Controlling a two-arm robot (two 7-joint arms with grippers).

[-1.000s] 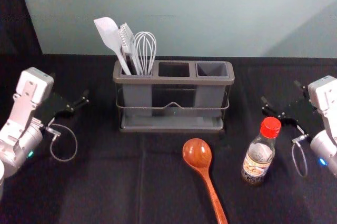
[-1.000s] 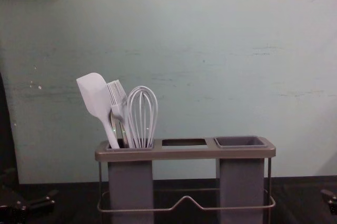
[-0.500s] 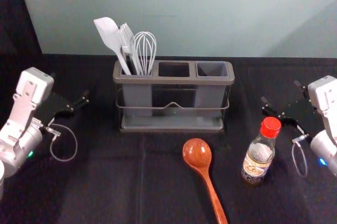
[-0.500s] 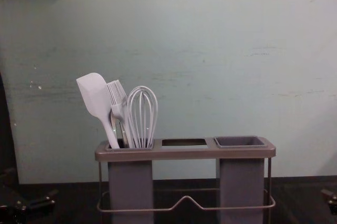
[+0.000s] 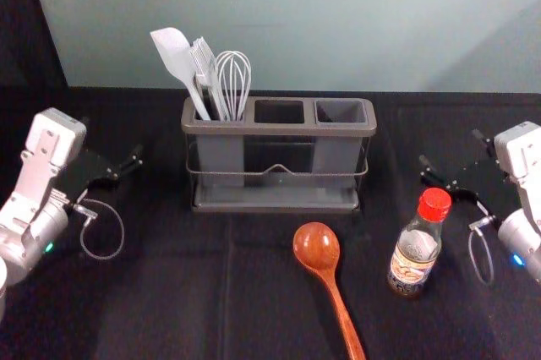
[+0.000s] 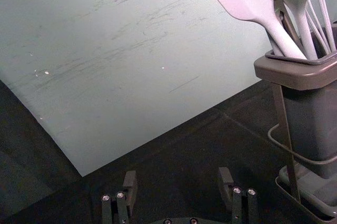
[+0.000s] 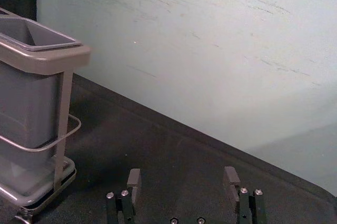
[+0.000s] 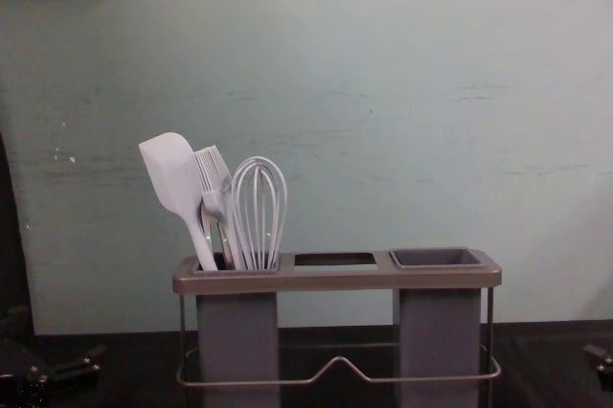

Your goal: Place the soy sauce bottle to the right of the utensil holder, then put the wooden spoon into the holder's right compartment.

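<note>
Standing upright on the dark cloth (image 5: 169, 292), soy sauce bottle (image 5: 414, 259): in front of the utensil holder (image 5: 275, 206) and off to its right, red cap (image 5: 434, 204) up, sides free for a grip. Wooden spoon (image 5: 317, 247) lies between bottle and left side of the work, bowl toward the holder, handle toward the robot. Right gripper (image 7: 182, 182) out past the bottle at the head view's right, fingers wide apart, nothing between them; likely the one for the bottle, being nearer. Left gripper (image 6: 178, 182) at the far left, also spread wide and unladen, parked. Spatula (image 5: 173, 51), brush (image 5: 204, 64) and whisk (image 5: 233, 81) crowd the left compartment; right compartment (image 5: 341, 111) empty, presumably reserved for the spoon. Neither step done, by my reading. Next: low, level grip on the bottle, then set it farther back beside the holder. Narrow base could tip if nudged. Spoon will need turning upright.
</note>
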